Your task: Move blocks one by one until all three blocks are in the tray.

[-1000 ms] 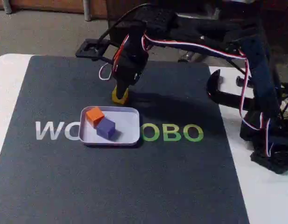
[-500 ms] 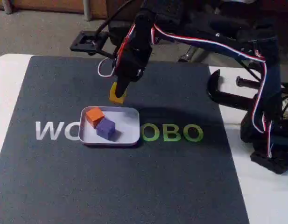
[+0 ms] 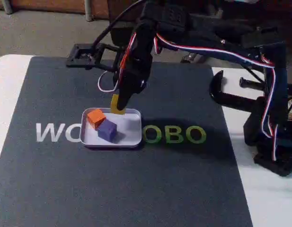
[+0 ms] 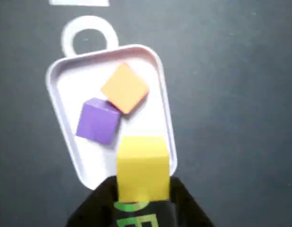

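My gripper [image 3: 118,105] is shut on the yellow block [image 3: 117,104], holding it in the air just above the far rim of the white tray [image 3: 131,133]. The orange block [image 3: 96,117] and the dark purple block [image 3: 107,130] lie touching in the tray's left half in the fixed view. In the wrist view the yellow block [image 4: 143,168] sits between my dark fingers [image 4: 186,201], hanging over the tray's near end [image 4: 65,97], with the purple block [image 4: 97,120] and the orange block [image 4: 125,88] beyond it.
The tray lies on a dark grey mat [image 3: 89,189] with white and green letters [image 3: 174,135]. A black clamp [image 3: 231,97] and the arm's base [image 3: 273,142] stand at the right edge. White table [image 3: 6,80] shows to the left.
The gripper has lifted the yellow block off the mat behind the tray and carried it forward and up to the tray's far rim. The two blocks in the tray have not moved.
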Robot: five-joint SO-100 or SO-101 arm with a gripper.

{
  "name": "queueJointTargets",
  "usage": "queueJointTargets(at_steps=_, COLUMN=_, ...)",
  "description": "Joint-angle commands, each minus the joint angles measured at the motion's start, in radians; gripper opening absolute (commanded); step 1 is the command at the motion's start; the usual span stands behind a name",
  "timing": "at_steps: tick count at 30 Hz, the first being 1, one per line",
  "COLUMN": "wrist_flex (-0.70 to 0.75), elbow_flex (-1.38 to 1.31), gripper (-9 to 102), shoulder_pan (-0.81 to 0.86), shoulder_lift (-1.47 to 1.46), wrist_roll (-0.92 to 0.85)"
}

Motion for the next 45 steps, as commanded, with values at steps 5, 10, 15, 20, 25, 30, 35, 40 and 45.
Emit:
queueJointTargets(at_steps=5, wrist_flex=0.003, elbow_flex=-0.009, gripper=-5, shoulder_pan=0.011, shoulder_lift=0.044, wrist_roll=-0.02)
queueJointTargets(at_steps=10, wrist_flex=0.0, elbow_flex=-0.008, gripper=-1, shoulder_pan=0.026, shoulder_lift=0.018, wrist_roll=-0.037)
queueJointTargets(at_steps=15, wrist_flex=-0.011, elbow_flex=-0.008, gripper=6, shoulder_pan=0.041, shoulder_lift=-0.006, wrist_roll=-0.054)
queueJointTargets(at_steps=20, wrist_flex=-0.011, elbow_flex=-0.008, gripper=6, shoulder_pan=0.044, shoulder_lift=-0.009, wrist_roll=-0.055)
queueJointTargets(at_steps=25, wrist_flex=-0.011, elbow_flex=-0.009, gripper=15, shoulder_pan=0.041, shoulder_lift=-0.009, wrist_roll=-0.057)
queueJointTargets(at_steps=30, wrist_flex=-0.011, elbow_flex=-0.011, gripper=17, shoulder_pan=0.038, shoulder_lift=-0.009, wrist_roll=-0.057)
queueJointTargets(at_steps=35, wrist_flex=-0.012, elbow_flex=-0.018, gripper=19, shoulder_pan=0.041, shoulder_lift=-0.008, wrist_roll=-0.06)
queueJointTargets(at_steps=40, wrist_flex=0.009, elbow_flex=0.0, gripper=19, shoulder_pan=0.057, shoulder_lift=0.063, wrist_roll=-0.1)
queueJointTargets(at_steps=45, wrist_flex=0.061, elbow_flex=0.023, gripper=19, shoulder_pan=0.037, shoulder_lift=0.176, wrist_roll=-0.115)
